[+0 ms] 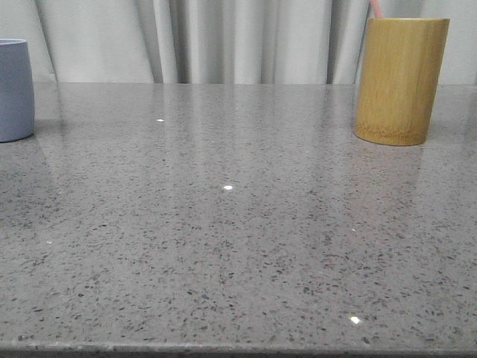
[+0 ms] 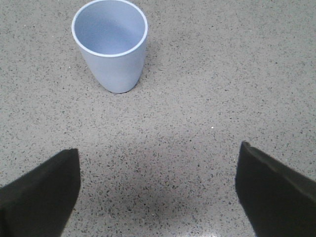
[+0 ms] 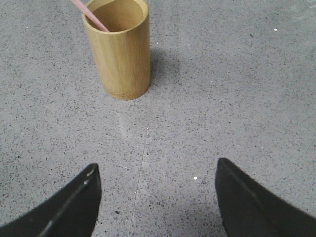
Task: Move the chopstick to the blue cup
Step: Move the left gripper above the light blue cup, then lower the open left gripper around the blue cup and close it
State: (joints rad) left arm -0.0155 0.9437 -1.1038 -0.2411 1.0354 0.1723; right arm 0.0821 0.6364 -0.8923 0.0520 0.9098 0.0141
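Left hand point(image 2: 158, 190): hovering over the table point(image 2: 222, 74), fingers spread wide, grasping nothing; blue cup point(image 2: 111, 44) standing ahead of it.
Right hand point(image 3: 155, 197): hovering, fingers parted, empty.
Chopstick point(image 3: 91, 16): leaning inside the bamboo cup point(image 3: 121, 54), ahead of the right hand.

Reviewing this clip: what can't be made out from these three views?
- Chopstick: its lower length is hidden inside the bamboo cup; its top is cut off by the frame edge in the right wrist and front views.
- Blue cup: cut by the left edge in the front view.
- Left hand and right hand: fingers run out of frame, spread apart over the table.
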